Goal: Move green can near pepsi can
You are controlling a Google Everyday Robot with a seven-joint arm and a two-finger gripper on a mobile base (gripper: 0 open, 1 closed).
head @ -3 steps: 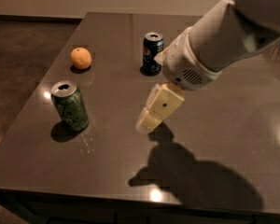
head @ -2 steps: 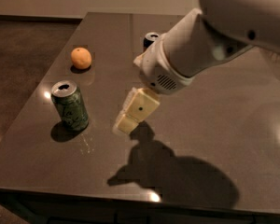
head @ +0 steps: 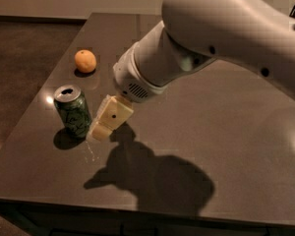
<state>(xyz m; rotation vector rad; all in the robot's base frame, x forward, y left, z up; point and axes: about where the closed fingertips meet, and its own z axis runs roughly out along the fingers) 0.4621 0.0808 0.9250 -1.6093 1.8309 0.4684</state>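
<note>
Since the earlier frames the arm (head: 196, 48) has swung left across the table (head: 226, 146), and the gripper (head: 99, 132) that hung over the middle now sits right beside the green can (head: 73, 111). The wrist now blocks the far side where the pepsi can stood a second ago, so I cannot see it at present.

I read this as the approach to a grasp. The gripper has its pale tip about level with the can's top and comes in angled down to the left, which suits a side pinch on an upright cylinder. From this side-on angle I cannot tell whether the gripper is open or closed, and I see nothing held in it.

The green can stands upright near the left edge of the table, immediately left of the gripper's tip. The two look just short of touching, or barely in contact; I cannot say which. An orange (head: 85, 61) sits farther back on the left, well apart from both.
</note>
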